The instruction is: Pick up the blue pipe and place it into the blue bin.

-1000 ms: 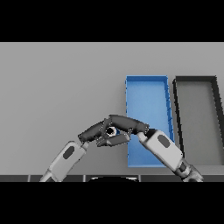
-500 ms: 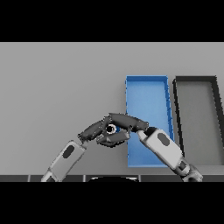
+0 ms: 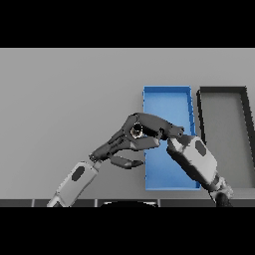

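While the small blue pipe (image 3: 136, 131), its round dark end facing us, has clearly shifted up and to the right beside the left wall of the long blue rectangular bin (image 3: 167, 104), we judge the right robot hand (image 3: 154, 132) still curled round it, the left robot hand (image 3: 119, 149) loosely open underneath, transfer pending.

A dark grey bin (image 3: 224, 137) sits on the grey table (image 3: 64, 94), at the far right.

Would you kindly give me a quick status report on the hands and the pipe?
Right hand curled round blue pipe, at blue bin's left edge. Left hand open, beside it. Pipe not in bin yet. Nothing blocking.
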### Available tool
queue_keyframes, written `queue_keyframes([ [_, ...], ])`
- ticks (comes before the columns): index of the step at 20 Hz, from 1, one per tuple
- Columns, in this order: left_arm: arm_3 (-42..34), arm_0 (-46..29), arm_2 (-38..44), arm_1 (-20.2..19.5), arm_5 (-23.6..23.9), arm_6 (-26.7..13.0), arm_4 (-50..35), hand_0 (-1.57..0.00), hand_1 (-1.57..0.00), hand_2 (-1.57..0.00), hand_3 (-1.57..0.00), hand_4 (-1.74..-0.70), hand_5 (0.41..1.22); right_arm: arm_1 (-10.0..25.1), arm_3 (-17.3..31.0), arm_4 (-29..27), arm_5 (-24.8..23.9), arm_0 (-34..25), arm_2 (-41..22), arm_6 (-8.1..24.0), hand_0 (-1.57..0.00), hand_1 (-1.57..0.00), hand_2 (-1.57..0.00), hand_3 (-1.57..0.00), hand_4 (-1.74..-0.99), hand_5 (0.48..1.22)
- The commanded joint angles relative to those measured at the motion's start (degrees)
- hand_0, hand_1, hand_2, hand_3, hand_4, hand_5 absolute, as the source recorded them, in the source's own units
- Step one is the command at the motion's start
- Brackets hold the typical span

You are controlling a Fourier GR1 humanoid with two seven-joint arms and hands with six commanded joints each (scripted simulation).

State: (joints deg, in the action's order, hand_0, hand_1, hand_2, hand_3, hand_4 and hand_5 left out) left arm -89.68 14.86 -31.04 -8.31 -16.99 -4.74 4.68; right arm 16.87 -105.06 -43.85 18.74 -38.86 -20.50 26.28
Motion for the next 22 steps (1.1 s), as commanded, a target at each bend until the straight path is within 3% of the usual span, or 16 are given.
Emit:
queue_keyframes([
  [1, 0.11, 0.09, -0.2, 0.27, 0.14, -0.19, 0.12, 0.0, 0.0, 0.0, 0.0, -0.92, 0.503, -0.12, -0.31, -2.87, -1.62, -1.73, 1.71, 1.7, -1.57, -1.57, -1.57, -1.57, -1.689, 1.171],
  [3, 0.26, -0.19, -0.68, 0.33, 0.01, -1.57, 0.41, 0.0, 0.0, 0.0, 0.0, -0.92, 0.503, 0.48, 0.34, -8.01, -4.58, -7.77, 6.18, 1.38, -1.57, -1.57, -1.57, -1.57, -1.707, 1.141],
  [5, -0.08, -0.5, -0.32, -0.41, -0.03, 0.03, 0.4, 0.0, 0.0, 0.0, 0.0, -0.91, 0.502, 2.96, 3.98, -7.73, -4.84, -13.12, 10.19, -0.27, -1.57, -1.57, -1.57, -1.57, -1.72, 1.127],
  [8, -1.26, -0.63, -0.39, -0.88, -0.46, 0.61, 0.05, 0.0, 0.0, 0.0, 0.0, -0.9, 0.495, 4.57, 7.95, -4.66, -9.28, -17.66, 13.8, -0.24, -1.57, -1.57, -1.57, -1.57, -1.73, 1.11],
  [11, -1.06, -1.37, -0.34, -1.24, -1.01, 0.82, -0.4, 0.0, 0.0, 0.0, 0.0, -0.91, 0.491, 6.5, 16.61, -0.18, -10.82, -20.69, 18.09, 0.07, -1.57, -1.57, -1.57, -1.57, -1.735, 1.131],
  [16, -1.54, -1.88, 0.44, -1.58, -0.9, -0.27, -1.22, 0.0, 0.0, 0.0, 0.0, -0.9, 0.489, 7.85, 24.55, 6.5, -9.18, -13.33, 22.23, 2.76, -1.57, -1.57, -1.57, -1.57, -1.739, 1.12],
  [19, -0.88, -0.85, 0.73, -0.65, -0.41, -1.64, -1.3, 0.0, 0.0, 0.0, 0.0, -0.89, 0.483, 6.05, 23.28, 9.62, -9.47, -5.92, 22.54, 4.74, -1.57, -1.57, -1.57, -1.57, -1.74, 1.122],
  [22, -0.96, -0.82, 1.1, -1.29, -1.06, -0.51, -1.79, 0.0, 0.0, 0.0, 0.0, -0.89, 0.473, 4.11, 23.16, 12.93, -10.88, 0.06, 22.81, 8.17, -1.57, -1.57, -1.57, -1.57, -1.741, 1.12],
])
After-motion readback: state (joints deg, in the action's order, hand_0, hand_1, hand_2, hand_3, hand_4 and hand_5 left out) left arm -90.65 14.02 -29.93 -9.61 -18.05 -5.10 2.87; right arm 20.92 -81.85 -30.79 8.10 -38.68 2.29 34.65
